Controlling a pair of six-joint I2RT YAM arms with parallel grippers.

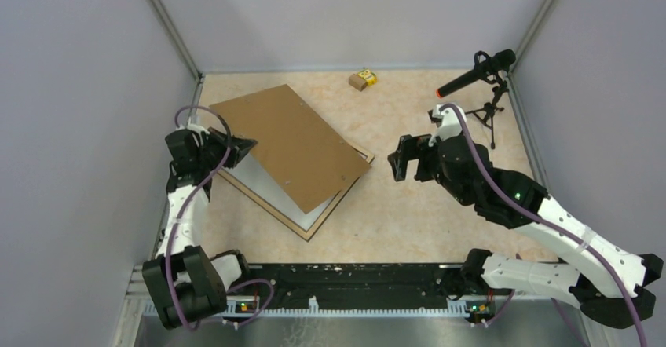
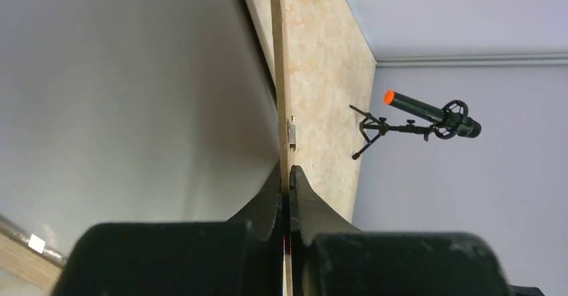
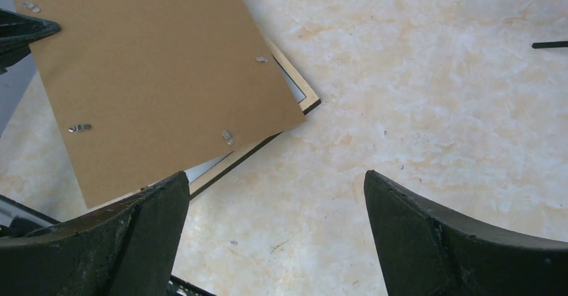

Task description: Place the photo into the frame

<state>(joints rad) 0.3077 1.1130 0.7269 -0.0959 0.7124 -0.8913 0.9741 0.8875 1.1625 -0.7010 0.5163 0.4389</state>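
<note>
From above, the frame lies flat on the counter, left of centre and turned at an angle. A brown backing board covers most of it. The left end effector is clenched on the board's left edge, which looks raised off the frame. Under the board, inside the frame, a pale sheet shows. No print is visible on it, so I cannot tell whether it is the photo. The right end effector hangs over bare counter just right of the frame, its jaws spread wide and holding nothing. A microphone on a small tripod stands at the far right, and a little box sits by the back wall.

In the left wrist view the board is edge-on, pinched between the closed fingers of the left end effector.

In the right wrist view the fingers of the right end effector gape above the counter. The board with its metal clips overlaps the frame's corner.
</note>
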